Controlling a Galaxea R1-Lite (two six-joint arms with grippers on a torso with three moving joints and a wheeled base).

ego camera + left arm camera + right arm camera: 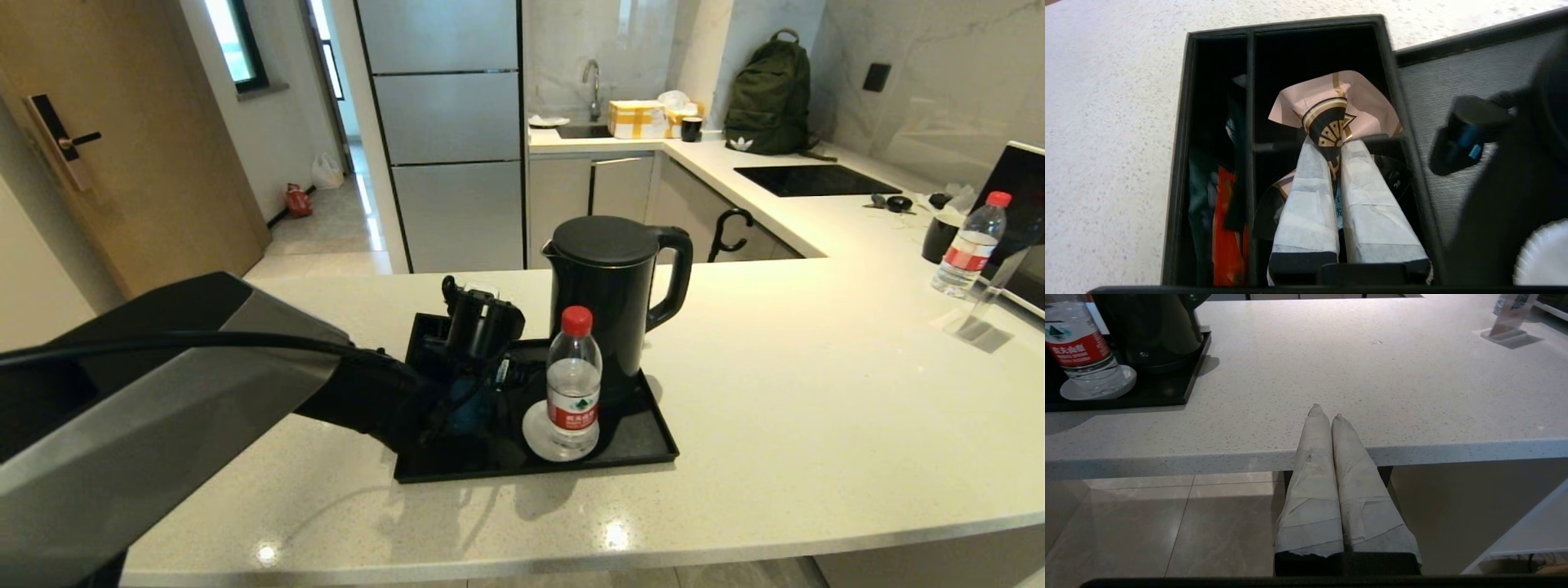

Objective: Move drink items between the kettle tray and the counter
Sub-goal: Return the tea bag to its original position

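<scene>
1. Pinching the pink tea sachet between closed taped fingers, the left gripper is hovering over the black compartmented box on the kettle tray.
2. Standing on that tray, the water bottle is sitting just before the black kettle.
3. Idling off the counter edge, the right gripper is resting with fingertips pressed together, holding nothing.
</scene>
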